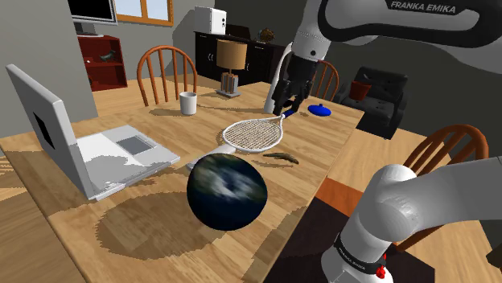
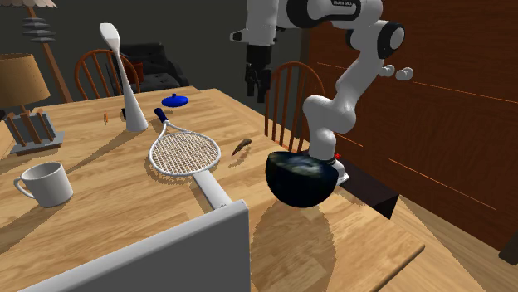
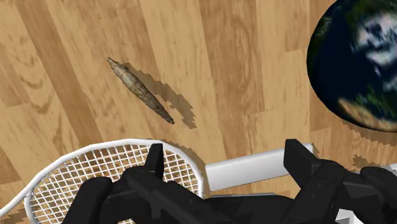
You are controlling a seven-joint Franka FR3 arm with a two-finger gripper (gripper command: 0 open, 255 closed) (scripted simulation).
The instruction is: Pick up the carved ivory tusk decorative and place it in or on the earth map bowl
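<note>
In the shoulder view, the gripper (image 1: pixel 284 108) is seen raised above the far part of the wooden table (image 1: pixel 338 137), beyond the head of a white racket (image 1: pixel 253 134). The tusk (image 1: pixel 281 157), drawn brown and slender, lies flat on the table between the racket's head and the table's edge on that view's right. It is touched by nothing. The bowl (image 1: pixel 227 191), dark blue with cloud-like patches, stands nearer the camera and close to the tusk but apart from it. An open laptop (image 1: pixel 88 157) is set by the left edge, with a white mug (image 1: pixel 188 103) at the far edge.

In the second exterior view, the gripper (image 2: pixel 256 93) hangs in the air near the table's far right corner. The tusk (image 2: pixel 241 147) is found just beside the racket (image 2: pixel 184 153), toward the right edge. The bowl (image 2: pixel 303 178) sits at that same edge, in front of the arm's base. The mug (image 2: pixel 46 182) is placed near the left edge.

In the wrist view, the fingers of the gripper (image 3: pixel 227 154) are held wide apart, with nothing grasped between them. The racket (image 3: pixel 114 168) lies beneath them, the tusk (image 3: pixel 140 91) beyond it on bare wood, and the bowl (image 3: pixel 359 63) off to one side.
</note>
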